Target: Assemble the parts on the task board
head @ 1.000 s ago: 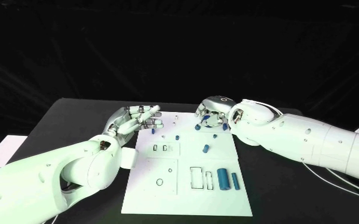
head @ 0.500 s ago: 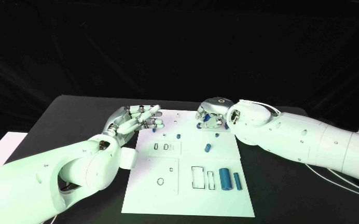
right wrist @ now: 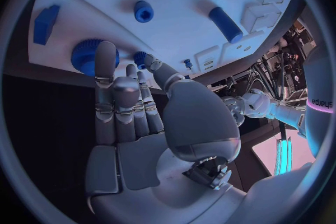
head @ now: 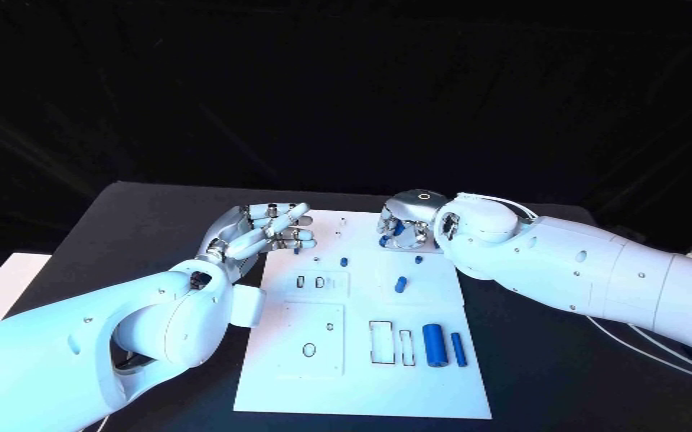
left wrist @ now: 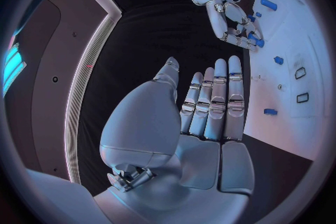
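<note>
We see the right hand [head: 408,228] poised over the task board's [head: 361,372] far edge, fingers spread around a round blue part [right wrist: 88,56], apparently to grasp it. The left hand [head: 260,232] hovers empty, fingers extended, beside the board.

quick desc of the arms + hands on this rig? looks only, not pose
Both arms are glossy white, rounded shells with small dark screw holes. The left hand and right hand are silver metal with segmented fingers and pale fingertip pads. Thin white cables trail off the right arm; lettering marks the robot's body.
</note>
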Available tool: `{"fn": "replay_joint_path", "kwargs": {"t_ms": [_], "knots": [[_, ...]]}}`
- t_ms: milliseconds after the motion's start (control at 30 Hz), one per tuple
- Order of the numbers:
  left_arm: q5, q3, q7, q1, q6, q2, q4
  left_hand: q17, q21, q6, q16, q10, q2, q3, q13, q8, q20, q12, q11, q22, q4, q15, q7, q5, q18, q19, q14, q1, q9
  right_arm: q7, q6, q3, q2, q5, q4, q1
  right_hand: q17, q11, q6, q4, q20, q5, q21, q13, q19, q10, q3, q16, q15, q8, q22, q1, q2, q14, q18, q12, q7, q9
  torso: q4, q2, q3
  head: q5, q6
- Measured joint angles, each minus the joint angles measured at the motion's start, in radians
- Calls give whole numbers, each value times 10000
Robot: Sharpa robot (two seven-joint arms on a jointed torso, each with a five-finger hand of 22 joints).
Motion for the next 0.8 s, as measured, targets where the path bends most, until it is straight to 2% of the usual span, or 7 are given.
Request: {"fn": "replay_joint_path", "kwargs": {"t_ms": [400, 467, 667, 800], "knots": [[-2, 0, -21, 4, 26, -6, 10, 13, 0, 0, 0, 0, 0, 0, 1, 0, 0, 0, 0, 1, 0, 0, 0, 0, 0, 0, 0, 0, -9, 12, 153, 0, 117, 1, -123, -8, 448, -40, 219, 162, 0, -191, 541, -2, 0, 182, 171, 455, 0, 0, 531, 25, 86, 0, 0, 0, -72, 22, -17, 43, -2, 17, -45], [-2, 0, -26, 4, 32, -9, 12, 13, 0, 0, 0, 0, 0, 0, 1, 0, 0, 0, 0, 1, 0, 0, 0, 0, -1, -1, 0, 0, -9, 13, 174, 0, 140, 1, -160, -10, 520, -90, 233, 157, 0, -321, 648, -2, 1, 232, 265, 525, 0, 0, 636, 76, 137, 0, 0, 0, -85, 35, -15, 49, -3, 17, -58], [-3, 0, -36, 8, 46, -24, 20, 12, 0, 0, 0, 0, 0, 0, 1, 0, 0, 0, 0, 1, 0, 0, 0, 0, 0, 0, 0, 0, -8, 16, 189, 17, 189, 1, -231, -18, 607, -74, 315, 174, 1, -487, 815, -3, 1, 252, 428, 628, 0, -3, 798, 134, 193, 0, 0, 0, -98, 31, -15, 58, -7, 23, -97], [-4, 0, -44, 9, 54, -32, 21, 31, 0, 0, 0, 0, 0, 0, 1, 1, 0, 0, 0, 1, 0, 0, 0, 0, -1, -1, 0, 0, -8, 16, -61, 11, 173, -1, -201, -47, 869, -132, 534, 207, 1, -871, 1248, -5, 1, 457, 681, 891, -37, 52, 1295, 227, 282, 37, 0, -3, -103, 36, -23, 64, -8, 37, -112]]}}
